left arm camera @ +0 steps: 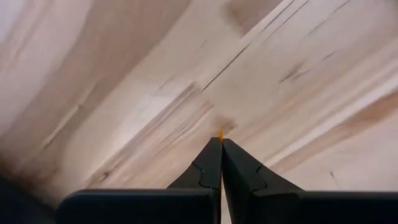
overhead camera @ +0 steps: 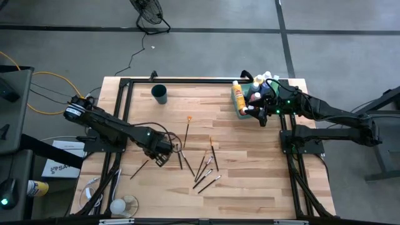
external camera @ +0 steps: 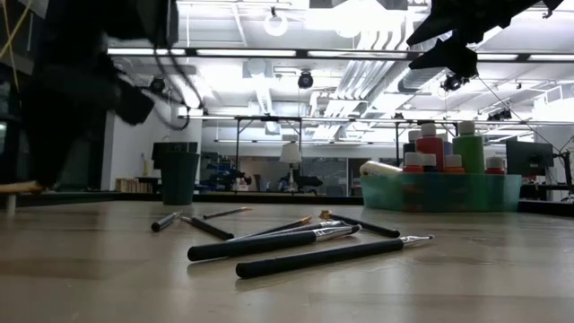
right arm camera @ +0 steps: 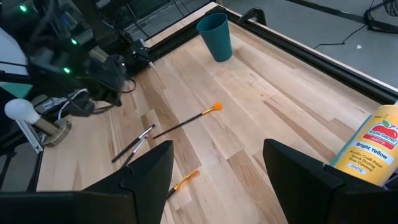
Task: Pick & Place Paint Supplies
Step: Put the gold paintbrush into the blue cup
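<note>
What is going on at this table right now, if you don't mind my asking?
A two-armed robot is sorting paint supplies. The left gripper is down at the table among the scattered paintbrushes, shut, with a small orange tip showing between its fingertips, apparently a brush. The right gripper hangs open over the green tray, which already holds several paint bottles. A teal cup stands at the far edge.

Overhead, table-level, two wrist cameras

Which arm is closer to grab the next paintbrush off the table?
Left, probably. The left arm has its shut jaws low on the table, right by the scattered paintbrushes. The right arm hangs with open jaws over the green tray, farther from them.
</note>
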Available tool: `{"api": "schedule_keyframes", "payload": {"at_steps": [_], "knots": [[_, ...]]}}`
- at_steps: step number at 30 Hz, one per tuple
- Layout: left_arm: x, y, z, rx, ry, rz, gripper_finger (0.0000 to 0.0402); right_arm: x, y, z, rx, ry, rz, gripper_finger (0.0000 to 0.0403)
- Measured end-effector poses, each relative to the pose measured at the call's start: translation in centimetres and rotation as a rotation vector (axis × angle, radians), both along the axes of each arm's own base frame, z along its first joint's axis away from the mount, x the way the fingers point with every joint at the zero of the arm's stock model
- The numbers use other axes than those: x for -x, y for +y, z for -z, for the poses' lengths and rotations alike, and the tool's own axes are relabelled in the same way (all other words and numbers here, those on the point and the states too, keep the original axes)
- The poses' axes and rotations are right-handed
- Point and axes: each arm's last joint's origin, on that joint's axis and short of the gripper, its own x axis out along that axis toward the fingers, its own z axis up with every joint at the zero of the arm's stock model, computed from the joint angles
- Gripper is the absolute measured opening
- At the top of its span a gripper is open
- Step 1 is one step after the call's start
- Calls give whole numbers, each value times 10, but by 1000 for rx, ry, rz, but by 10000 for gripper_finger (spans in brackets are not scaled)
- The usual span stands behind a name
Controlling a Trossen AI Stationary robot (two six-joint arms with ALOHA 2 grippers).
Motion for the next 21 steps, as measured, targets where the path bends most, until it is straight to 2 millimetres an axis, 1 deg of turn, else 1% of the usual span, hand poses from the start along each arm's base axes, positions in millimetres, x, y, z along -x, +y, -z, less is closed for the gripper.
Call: {"api": "schedule_keyframes", "payload": {"at_steps": [3,6,10,13,16,21], "knots": [[-5,3,-19,-24,-75,-14,0,0,0,0,0,0,0,243],[-6,8,-35,-51,-96,-27,0,0,0,0,1,0,1,243],[-10,19,-59,-98,-158,-29,0,0,0,0,2,0,3,243],[-15,31,-81,-162,-228,-34,0,0,0,0,2,0,3,243],[-16,46,-105,-285,-284,-44,0,0,0,0,2,0,4,243],[-14,71,-144,-596,-407,-117,0,0,-1,-1,15,-2,28,243]]}}
